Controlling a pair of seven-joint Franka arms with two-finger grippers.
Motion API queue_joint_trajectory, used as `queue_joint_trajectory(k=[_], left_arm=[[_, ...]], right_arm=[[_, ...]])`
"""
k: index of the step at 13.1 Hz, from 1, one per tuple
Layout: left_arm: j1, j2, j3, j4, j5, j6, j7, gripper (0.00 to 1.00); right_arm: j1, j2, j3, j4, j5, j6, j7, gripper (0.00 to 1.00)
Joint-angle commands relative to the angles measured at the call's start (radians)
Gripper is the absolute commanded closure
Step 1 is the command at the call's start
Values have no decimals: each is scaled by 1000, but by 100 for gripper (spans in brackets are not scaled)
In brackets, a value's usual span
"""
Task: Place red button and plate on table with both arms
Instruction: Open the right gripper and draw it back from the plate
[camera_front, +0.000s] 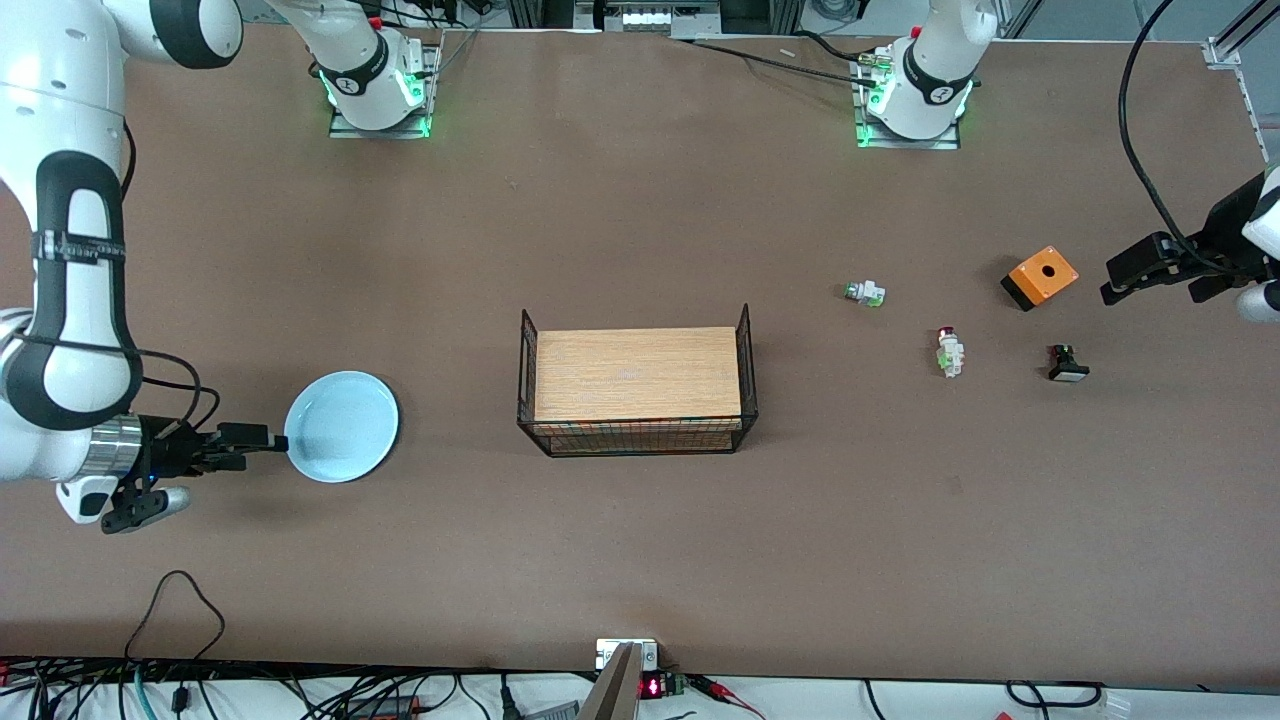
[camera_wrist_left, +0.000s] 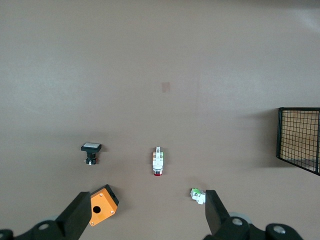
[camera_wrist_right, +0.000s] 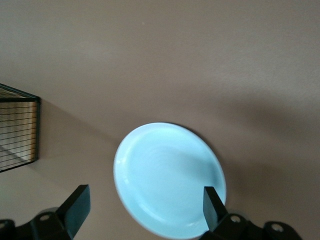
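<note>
The pale blue plate (camera_front: 342, 426) lies flat on the brown table (camera_front: 640, 560) toward the right arm's end. My right gripper (camera_front: 250, 438) is open and empty, up in the air by the plate's rim. In the right wrist view the plate (camera_wrist_right: 170, 177) shows between the spread fingers (camera_wrist_right: 75, 205). The red button (camera_front: 949, 351) lies on its side on the table toward the left arm's end. My left gripper (camera_front: 1130, 275) is open and empty, up in the air beside the orange box. In the left wrist view the red button (camera_wrist_left: 158, 161) lies ahead of the left gripper (camera_wrist_left: 146, 215).
A wood-topped black wire rack (camera_front: 636, 390) stands mid-table. Near the red button are a green-capped white button (camera_front: 864, 293), a black button with a white face (camera_front: 1067, 364) and an orange box with a hole (camera_front: 1040, 277). Cables run along the table's near edge.
</note>
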Motion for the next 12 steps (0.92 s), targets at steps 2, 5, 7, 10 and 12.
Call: queue_joint_trajectory(k=[2, 5, 7, 10, 12], left_arm=[[-8, -23, 15, -24, -24, 6, 11, 0], [-8, -23, 15, -24, -24, 4, 11, 0], [-8, -23, 15, -23, -24, 4, 11, 0], [-8, -21, 16, -24, -24, 4, 11, 0], [-8, -21, 18, -24, -24, 6, 11, 0]], right_arm=[[70, -103, 0, 83, -130, -197, 329, 0], [221, -221, 7, 78, -389, -282, 422, 0], [277, -237, -1, 78, -432, -316, 430, 0], [285, -240, 0, 80, -429, -352, 473, 0], [280, -258, 6, 81, -425, -391, 557, 0]])
